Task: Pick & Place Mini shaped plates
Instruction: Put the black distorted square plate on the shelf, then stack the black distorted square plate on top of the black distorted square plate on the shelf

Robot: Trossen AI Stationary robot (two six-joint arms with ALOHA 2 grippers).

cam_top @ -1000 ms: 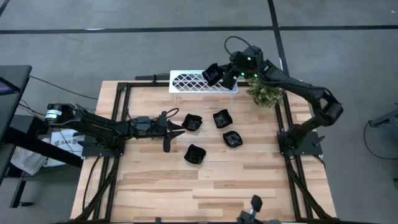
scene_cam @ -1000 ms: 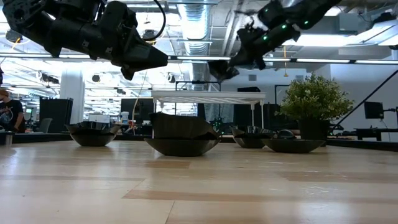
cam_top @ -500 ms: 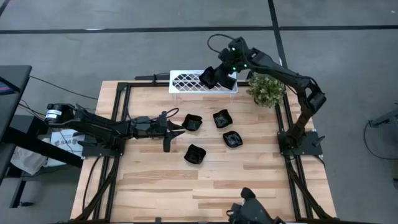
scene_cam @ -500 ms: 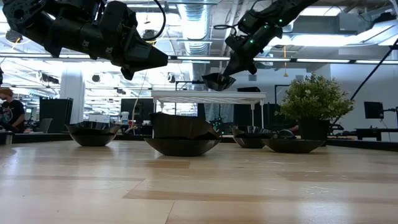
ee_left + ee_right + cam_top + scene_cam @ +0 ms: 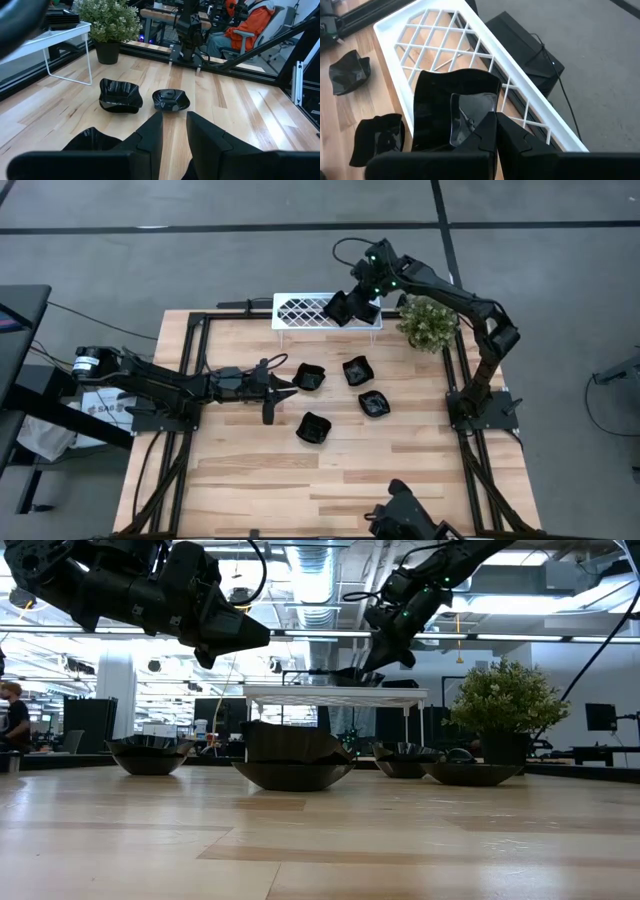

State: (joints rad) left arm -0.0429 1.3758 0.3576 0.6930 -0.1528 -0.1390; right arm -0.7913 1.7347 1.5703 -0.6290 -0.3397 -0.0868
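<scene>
- Pinching a glossy black squarish mini plate [image 5: 454, 111] by its rim, the right gripper [image 5: 352, 307] is holding it just over the white lattice rack [image 5: 442, 42], apparently for release there.
- Waiting beside four glossy black dishes [image 5: 314, 427] lying ahead of its part-spread, empty jaws, the left gripper [image 5: 275, 391] is hovering.

Four plates [image 5: 342, 388] on table [image 5: 400, 470] before rack [image 5: 308, 311], plant [image 5: 427, 326] right

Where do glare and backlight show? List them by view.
Low view: bright ceiling lights behind turn the front plate and the arms into silhouettes. Right wrist view: a pale reflection lies on the held plate. Left wrist view: small highlights on the square plate. High view: even light, no glare.
</scene>
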